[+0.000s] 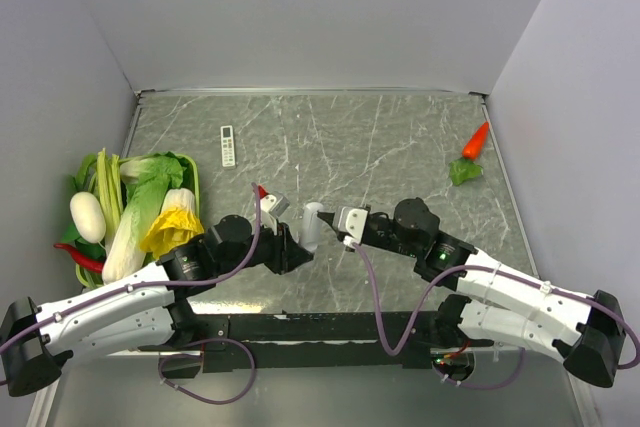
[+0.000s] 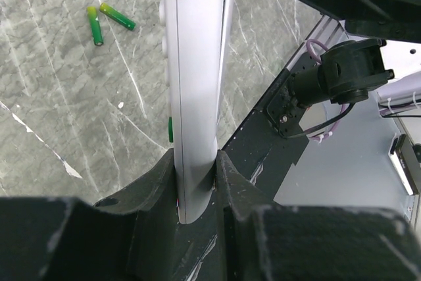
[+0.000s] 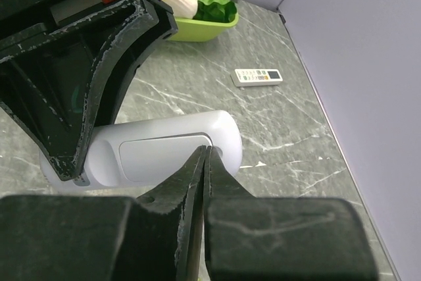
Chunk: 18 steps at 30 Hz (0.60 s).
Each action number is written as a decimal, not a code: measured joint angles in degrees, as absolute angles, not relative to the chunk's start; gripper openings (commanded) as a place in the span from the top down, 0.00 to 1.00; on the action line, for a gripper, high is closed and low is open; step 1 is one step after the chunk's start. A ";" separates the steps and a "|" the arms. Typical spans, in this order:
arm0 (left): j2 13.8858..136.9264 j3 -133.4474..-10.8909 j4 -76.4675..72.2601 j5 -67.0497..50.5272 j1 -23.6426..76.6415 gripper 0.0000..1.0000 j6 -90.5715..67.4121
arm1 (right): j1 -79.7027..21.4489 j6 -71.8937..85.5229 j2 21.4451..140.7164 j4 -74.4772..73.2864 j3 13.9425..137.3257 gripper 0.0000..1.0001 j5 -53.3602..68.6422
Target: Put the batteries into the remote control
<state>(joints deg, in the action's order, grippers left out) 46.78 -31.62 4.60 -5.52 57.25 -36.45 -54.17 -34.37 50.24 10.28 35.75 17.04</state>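
Grey marbled table (image 1: pixel 400 147) is stretching out under two robot arms, with plain walls around it. The left hand (image 2: pixel 195 162) is squeezing the remote control (image 1: pixel 313 226) by its front and back, near one end. It seems to be holding it up off the table. The right hand (image 3: pixel 204 162) is pressed fully together with nothing between its fingers. Its tips are pushing on the back of the remote, right at the edge of the back cover (image 3: pixel 161 157). I think it is trying to slide or pop that cover off, because the cover is looking closed to me.

The batteries (image 2: pixel 117 17) are lying on the table close together, well apart from both hands. None is going in yet, so the job is only starting.

The remote is looking hard, smooth and light, so it could be slipping or twisting when the right hand is pushing. Holding the front and back near one end is a good idea, since that is leaving the cover free. The batteries are tiny and round, so they are likely to roll. Pinching one across its middle is looking best.

A slim remote (image 1: pixel 228 145) and a green basket (image 3: pixel 197 29) of vegetables are sitting farther away.
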 measured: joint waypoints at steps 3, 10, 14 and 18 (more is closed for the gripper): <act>46.96 -31.31 4.29 -5.54 57.25 0.99 -36.49 | -53.69 -33.93 50.81 10.57 35.75 1.00 17.28; 48.47 -29.89 2.57 -5.56 57.19 0.99 -37.21 | -51.20 -32.58 52.77 10.66 35.75 1.00 19.09; 48.71 -28.34 0.80 -4.99 57.12 0.99 -38.44 | -49.60 -31.53 53.87 10.63 35.73 1.00 20.64; 49.36 -27.53 0.60 -4.60 56.53 0.99 -39.88 | -47.75 -30.89 53.95 10.87 35.73 1.00 20.62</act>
<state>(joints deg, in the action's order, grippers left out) 49.36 -27.53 0.60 -4.60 56.53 -39.88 -47.75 -30.89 53.95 10.87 35.73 20.62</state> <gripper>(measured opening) 0.277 0.007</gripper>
